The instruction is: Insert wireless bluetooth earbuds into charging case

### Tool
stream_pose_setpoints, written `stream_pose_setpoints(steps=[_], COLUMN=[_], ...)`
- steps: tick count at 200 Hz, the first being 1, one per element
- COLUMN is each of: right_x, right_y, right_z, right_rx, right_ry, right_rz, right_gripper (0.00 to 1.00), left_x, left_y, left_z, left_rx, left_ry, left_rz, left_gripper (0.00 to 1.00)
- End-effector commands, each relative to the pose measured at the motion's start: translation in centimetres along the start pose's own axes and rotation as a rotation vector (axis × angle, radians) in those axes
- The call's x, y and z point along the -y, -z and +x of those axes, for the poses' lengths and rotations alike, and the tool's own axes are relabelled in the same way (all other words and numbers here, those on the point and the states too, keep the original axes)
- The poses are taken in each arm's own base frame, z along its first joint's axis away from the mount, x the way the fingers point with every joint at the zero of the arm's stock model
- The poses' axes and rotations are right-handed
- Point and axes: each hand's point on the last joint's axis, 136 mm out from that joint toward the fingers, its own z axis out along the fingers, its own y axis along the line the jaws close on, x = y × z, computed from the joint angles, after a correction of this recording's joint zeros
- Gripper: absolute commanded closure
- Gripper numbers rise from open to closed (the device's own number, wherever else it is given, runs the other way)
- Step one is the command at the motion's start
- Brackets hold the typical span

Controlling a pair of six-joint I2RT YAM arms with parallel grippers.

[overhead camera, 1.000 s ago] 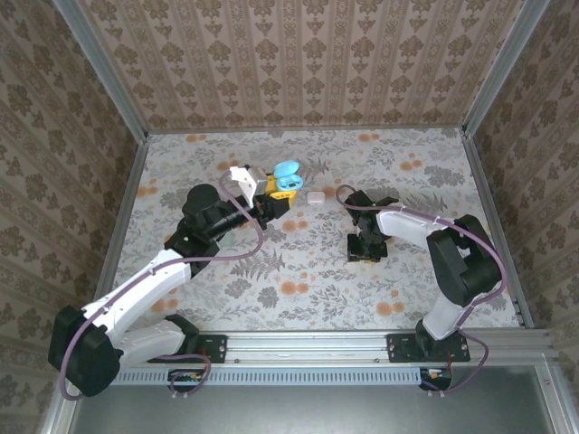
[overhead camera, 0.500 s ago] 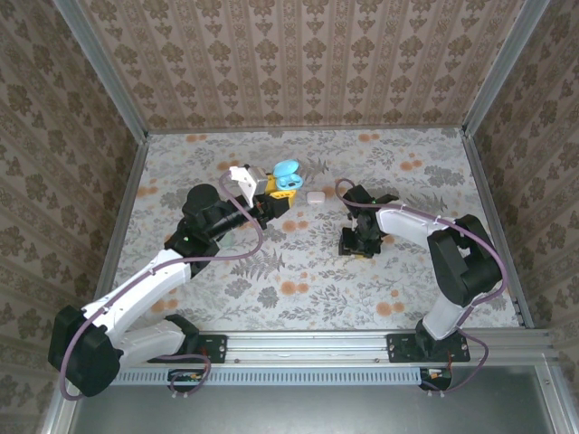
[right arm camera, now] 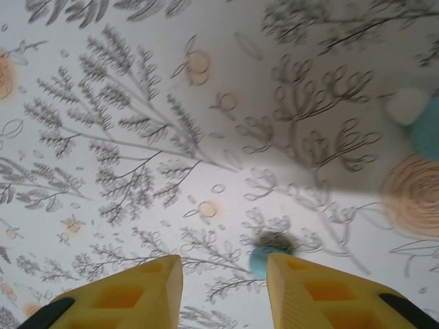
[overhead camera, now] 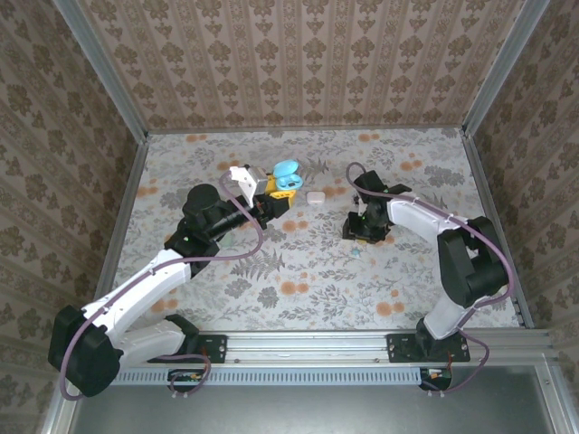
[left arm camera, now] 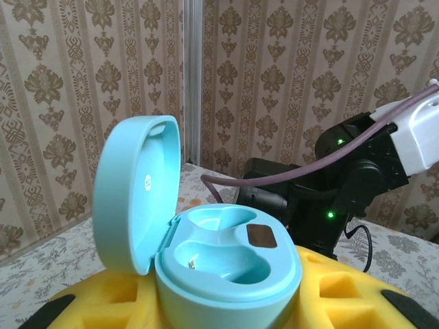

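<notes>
Neither bud is seated yet, I judge: the charging case (left arm camera: 226, 264), open at lower centre of the left wrist view, is clamped between the left gripper (left arm camera: 230, 305)'s yellow fingers, its wells apparently empty. The right gripper (right arm camera: 223, 264) hangs spread and holds nothing; one small teal-tinted earbud (right arm camera: 260, 259) lies on the table (right arm camera: 103, 103) by its right fingertip. A tiny mark inside the lid (left arm camera: 134, 199) is unreadable

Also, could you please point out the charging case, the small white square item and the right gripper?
charging case (left arm camera: 230, 298): left wrist view, front wall of its lower half.
white square item (overhead camera: 315, 196): top external view, its middle.
right gripper (right arm camera: 223, 260): right wrist view, midway between its fingertips.
</notes>
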Motion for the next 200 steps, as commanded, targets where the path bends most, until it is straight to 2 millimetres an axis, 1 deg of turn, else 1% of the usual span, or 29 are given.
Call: stream_pose_setpoints(steps=[1,34,64,78,96,122,143,171,200], right_x=[1.6,0.8,1.2,0.8,0.7,0.8,0.4,0.0,-0.2], right_y=[-1.0,-2.5,-3.9,-4.2,-4.2,-3.6,-3.2,-2.8,-2.4], right_z=[0.3,0.8,1.6,2.1,2.8,3.8,4.5,4.8,4.9], right_rx=[-0.047,-0.092,-0.146,-0.173,-0.196,-0.211,-0.222,-0.222,-0.224], right_ry=[0.010,0.026,0.030,0.033,0.029,0.030,0.037,0.042,0.036], right_rz=[0.025,-0.059,-0.058,-0.089,-0.110,-0.114,-0.147,-0.175,-0.175], right_gripper=[0.60,0.58,0.57,0.58,0.59,0.60,0.62,0.65,0.64], left_x=[0.2,0.1,0.1,0.1,0.1,0.0,0.0,0.1,0.1], left_y=[0.6,0.5,0.5,0.5,0.5,0.4,0.3,0.2,0.2], left_z=[-1.4,-1.2,-1.3,-1.2,-1.3,-1.2,-1.0,-1.1,-1.1], left_rx=[0.032,0.027,0.027,0.023,0.023,0.022,0.019,0.021,0.022], left_ry=[-0.034,-0.030,-0.029,-0.031,-0.032,-0.030,-0.025,-0.023,-0.021], left_rz=[-0.007,-0.009,-0.007,-0.008,-0.010,-0.011,-0.007,-0.003,-0.003], left_gripper=[0.74,0.74,0.74,0.73,0.73,0.73,0.73,0.73,0.73])
